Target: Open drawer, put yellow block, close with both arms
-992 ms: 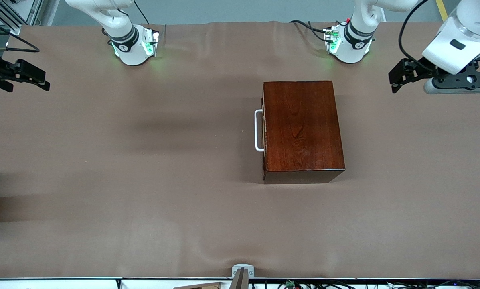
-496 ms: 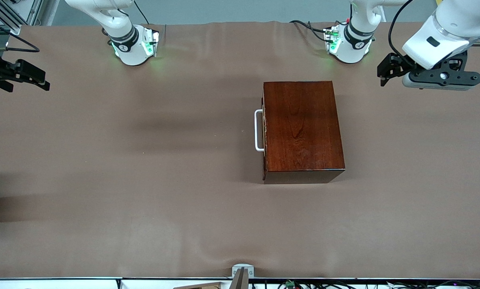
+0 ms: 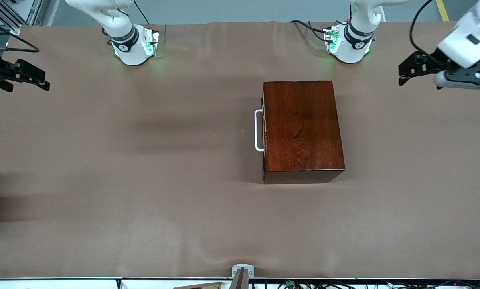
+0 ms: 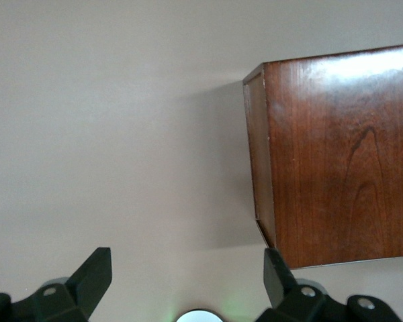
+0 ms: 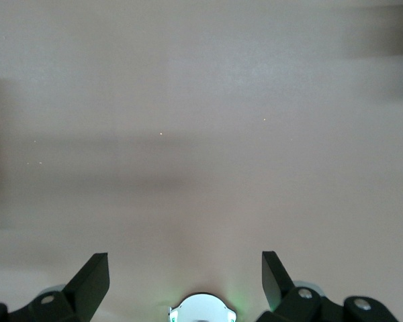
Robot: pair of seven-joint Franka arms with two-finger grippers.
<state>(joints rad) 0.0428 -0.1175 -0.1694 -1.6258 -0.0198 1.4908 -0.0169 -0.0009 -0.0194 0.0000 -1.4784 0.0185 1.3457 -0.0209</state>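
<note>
- The worktop [image 3: 143, 192] nearest the front camera carries nothing that shows; no yellow block appears in any of the three views, so its whereabouts cannot be told.
- Farther in, toward the left arm's end of the worktop, sits the reddish-brown wooden box [image 3: 302, 128]. The drawer is pushed fully in, and only its white bar handle [image 3: 258, 130] stands out from the box's front, which faces the right arm's end of the worktop.
- The task looks to be done: the drawer is shut again, and neither arm is at the handle.
- The right gripper [image 3: 27, 75] hangs over the worktop's edge at the right arm's end, well apart from the box. Its fingers [image 5: 94, 278] are spread wide and hold nothing; its wrist view shows only bare cloth beneath.
- The left gripper [image 3: 411, 69] hangs over the left arm's end of the worktop, near the box's back corner. Its fingers [image 4: 97, 275] are also spread wide and empty, with one corner of the box in its wrist view.
- Judged from this, no further move on the drawer seems called for; the arms need only stay clear.
</note>
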